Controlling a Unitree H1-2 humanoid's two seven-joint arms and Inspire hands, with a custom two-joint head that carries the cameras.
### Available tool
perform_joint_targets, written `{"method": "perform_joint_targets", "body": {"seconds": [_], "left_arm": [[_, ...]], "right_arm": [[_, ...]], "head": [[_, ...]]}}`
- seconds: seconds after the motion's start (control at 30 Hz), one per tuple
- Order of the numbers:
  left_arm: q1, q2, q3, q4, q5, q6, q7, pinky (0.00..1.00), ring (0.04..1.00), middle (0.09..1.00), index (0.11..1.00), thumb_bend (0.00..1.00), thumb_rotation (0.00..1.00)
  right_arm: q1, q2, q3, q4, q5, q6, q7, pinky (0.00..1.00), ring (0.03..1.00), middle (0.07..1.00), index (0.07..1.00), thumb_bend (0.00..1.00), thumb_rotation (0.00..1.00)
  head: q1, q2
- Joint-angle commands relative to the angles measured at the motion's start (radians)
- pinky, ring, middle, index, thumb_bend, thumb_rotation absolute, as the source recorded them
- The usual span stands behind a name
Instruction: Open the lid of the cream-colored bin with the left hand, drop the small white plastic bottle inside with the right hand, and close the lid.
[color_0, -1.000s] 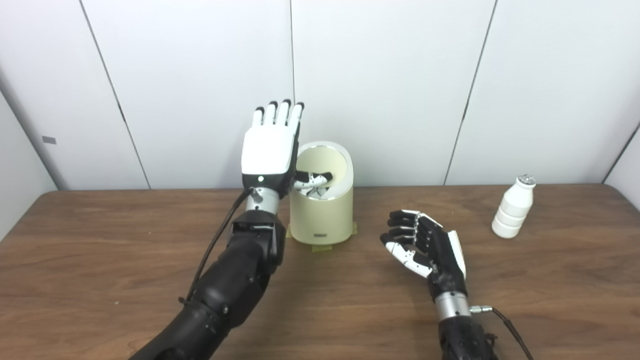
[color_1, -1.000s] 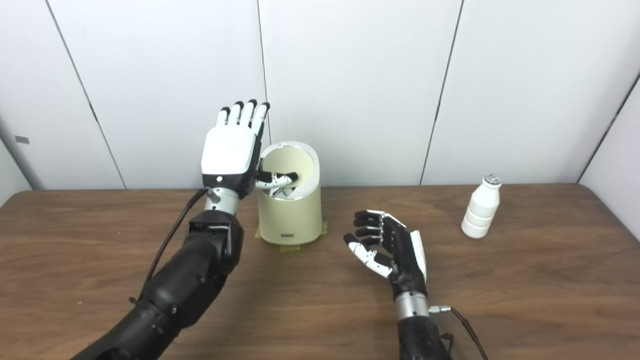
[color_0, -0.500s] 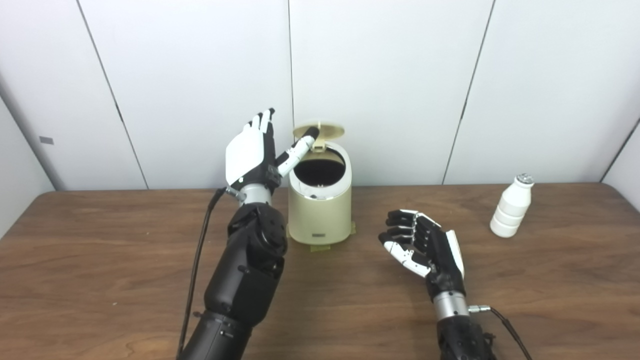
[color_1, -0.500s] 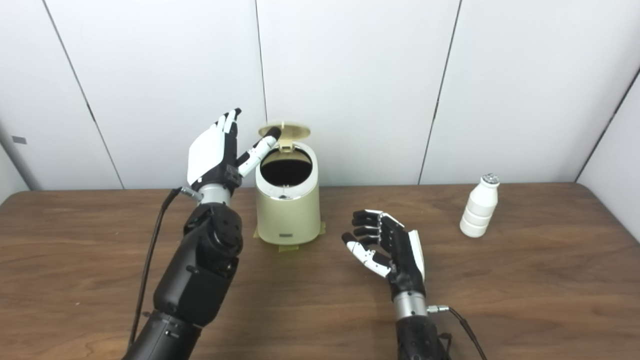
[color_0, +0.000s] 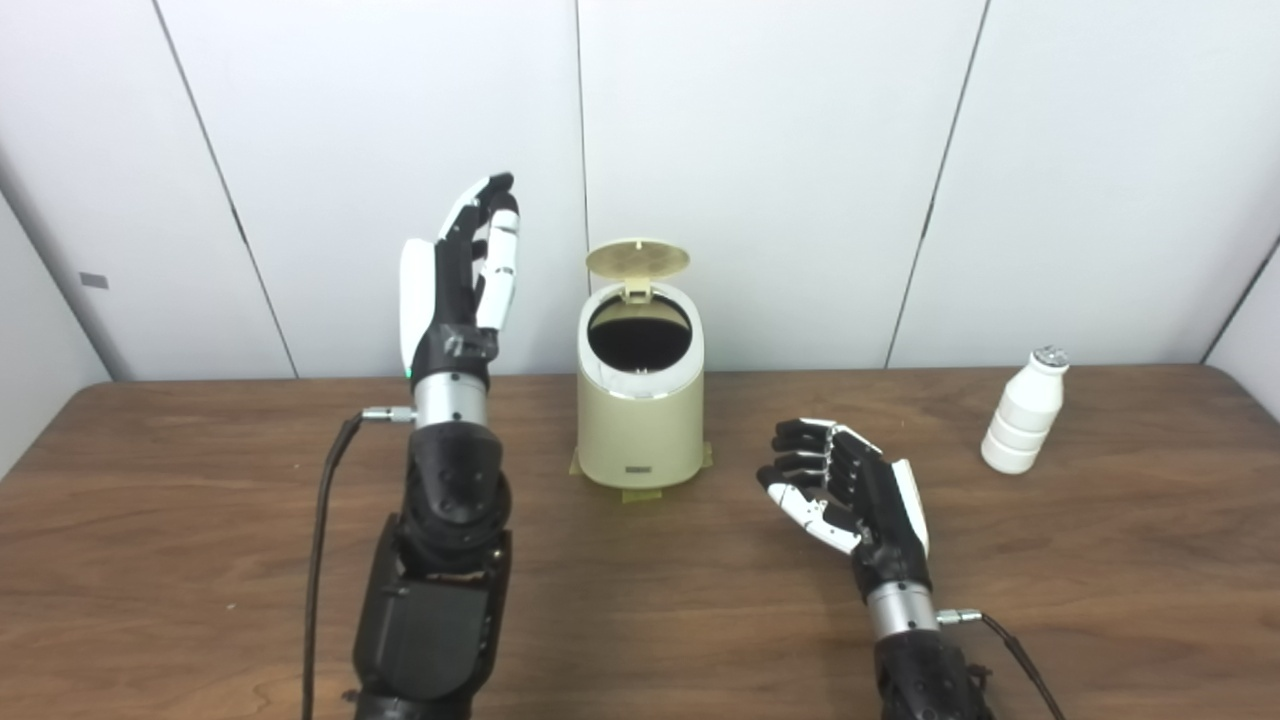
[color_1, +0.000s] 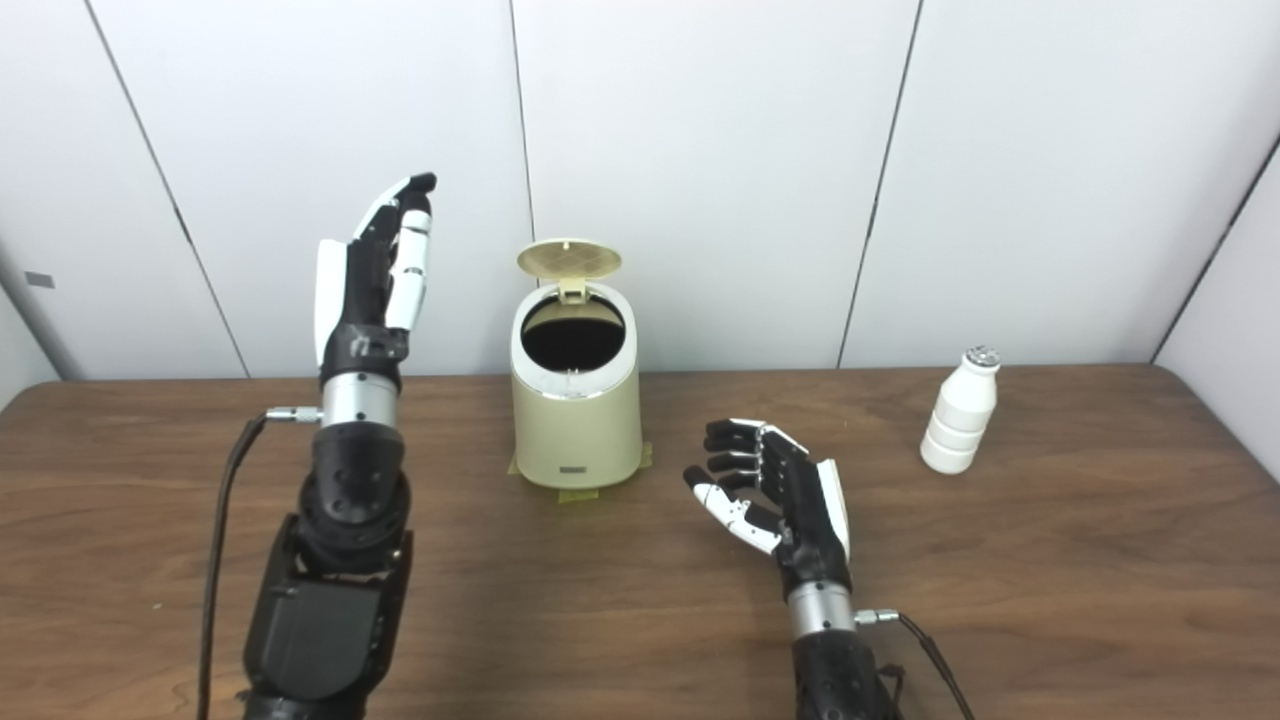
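The cream-colored bin (color_0: 640, 420) stands at the back middle of the wooden table. Its round lid (color_0: 638, 258) is flipped up behind a dark round opening (color_0: 640, 342). My left hand (color_0: 462, 280) is raised upright to the left of the bin, open and empty, clear of the lid. My right hand (color_0: 850, 492) rests low over the table to the right of the bin, fingers loosely curled, holding nothing. The small white plastic bottle (color_0: 1022, 424) stands upright at the far right, well apart from my right hand.
The bin sits on tape patches (color_0: 640, 494) on the table (color_0: 640, 620). White wall panels (color_0: 780, 150) close off the back edge. A black cable (color_0: 320, 540) hangs from my left wrist, and another runs from my right wrist (color_0: 1010, 650).
My left hand lifted the lid open, then let go and drew back left, turning upright. The lid stays up. My right hand and the bottle have not moved.
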Motion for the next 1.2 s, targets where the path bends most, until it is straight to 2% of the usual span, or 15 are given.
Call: {"method": "perform_joint_targets", "body": {"seconds": [0.0, 0.07, 0.13, 0.23, 0.3, 0.33, 0.53, 0.63, 0.8, 0.87, 0.97, 1.0, 1.03, 1.1, 1.17], "left_arm": [[-0.010, -0.001, 0.010, -0.061, -0.086, -0.034, -0.039, 0.88, 0.910, 0.895, 0.887, 0.24, 0.99], [0.033, 0.004, 0.014, -0.117, -0.122, -0.018, -0.059, 0.85, 0.881, 0.869, 0.865, 0.23, 0.94], [0.075, 0.020, 0.013, -0.150, -0.143, -0.030, -0.076, 0.82, 0.859, 0.844, 0.841, 0.23, 0.88], [0.133, 0.049, 0.016, -0.170, -0.165, -0.060, -0.101, 0.82, 0.849, 0.835, 0.822, 0.25, 0.83], [0.173, 0.066, 0.023, -0.181, -0.200, -0.078, -0.123, 0.85, 0.860, 0.846, 0.828, 0.27, 0.86], [0.191, 0.076, 0.025, -0.183, -0.216, -0.088, -0.135, 0.86, 0.863, 0.850, 0.832, 0.28, 0.86], [0.282, 0.113, 0.019, -0.181, -0.256, -0.140, -0.172, 0.83, 0.849, 0.852, 0.838, 0.29, 0.75], [0.319, 0.117, 0.017, -0.179, -0.263, -0.156, -0.178, 0.82, 0.856, 0.858, 0.842, 0.34, 0.76], [0.359, 0.122, 0.006, -0.172, -0.243, -0.187, -0.173, 0.84, 0.861, 0.861, 0.840, 0.33, 0.79], [0.367, 0.120, 0.005, -0.171, -0.242, -0.191, -0.171, 0.84, 0.862, 0.858, 0.841, 0.32, 0.80], [0.377, 0.122, 0.002, -0.170, -0.235, -0.197, -0.167, 0.85, 0.863, 0.852, 0.835, 0.32, 0.81], [0.380, 0.124, 0.002, -0.170, -0.235, -0.201, -0.168, 0.85, 0.864, 0.852, 0.834, 0.32, 0.81], [0.382, 0.126, 0.003, -0.169, -0.235, -0.203, -0.169, 0.86, 0.871, 0.857, 0.835, 0.31, 0.83], [0.388, 0.128, 0.005, -0.167, -0.248, -0.208, -0.173, 0.86, 0.875, 0.860, 0.835, 0.31, 0.84], [0.396, 0.131, 0.004, -0.165, -0.248, -0.209, -0.175, 0.87, 0.882, 0.863, 0.837, 0.32, 0.85]], "right_arm": [[-0.013, 0.002, -0.004, -0.008, 0.012, -0.031, -0.006, 0.52, 0.598, 0.625, 0.610, 0.29, 0.15], [-0.015, 0.000, -0.008, -0.010, 0.019, -0.041, -0.005, 0.52, 0.595, 0.622, 0.609, 0.29, 0.14], [-0.018, -0.002, -0.013, -0.022, 0.034, -0.038, 0.001, 0.52, 0.599, 0.626, 0.617, 0.28, 0.14], [-0.026, -0.011, -0.014, -0.078, 0.050, -0.018, 0.018, 0.51, 0.593, 0.630, 0.622, 0.32, 0.22], [-0.037, -0.031, -0.013, -0.122, 0.083, -0.004, 0.057, 0.53, 0.610, 0.646, 0.633, 0.41, 0.28], [-0.043, -0.042, -0.012, -0.139, 0.090, -0.004, 0.071, 0.54, 0.616, 0.651, 0.638, 0.44, 0.28], [-0.092, -0.115, -0.038, -0.202, 0.130, -0.001, 0.118, 0.62, 0.680, 0.694, 0.685, 0.66, 0.42], [-0.129, -0.153, -0.055, -0.239, 0.123, -0.016, 0.125, 0.65, 0.697, 0.706, 0.701, 0.75, 0.46], [-0.202, -0.177, -0.093, -0.403, 0.139, 0.077, 0.117, 0.60, 0.694, 0.706, 0.699, 0.70, 0.45], [-0.225, -0.188, -0.117, -0.439, 0.157, 0.124, 0.114, 0.65, 0.711, 0.713, 0.714, 0.71, 0.43], [-0.260, -0.226, -0.168, -0.426, 0.140, 0.154, 0.093, 0.69, 0.744, 0.726, 0.717, 0.78, 0.44], [-0.272, -0.246, -0.189, -0.399, 0.146, 0.144, 0.091, 0.70, 0.750, 0.727, 0.716, 0.79, 0.44], [-0.278, -0.258, -0.200, -0.381, 0.152, 0.136, 0.091, 0.76, 0.775, 0.746, 0.731, 0.81, 0.43], [-0.292, -0.289, -0.228, -0.313, 0.171, 0.083, 0.094, 0.79, 0.789, 0.761, 0.744, 0.83, 0.43], [-0.309, -0.319, -0.251, -0.232, 0.156, 0.026, 0.076, 0.76, 0.775, 0.762, 0.744, 0.85, 0.45]], "head": [[0.000, 0.000], [0.002, -0.001], [0.006, 0.000], [0.007, -0.003], [0.011, -0.008], [0.010, -0.010], [0.001, -0.013], [0.001, -0.013], [0.001, -0.013], [0.000, -0.014], [0.000, -0.013], [0.000, -0.013], [-0.001, -0.013], [-0.003, -0.013], [-0.004, -0.014]]}}
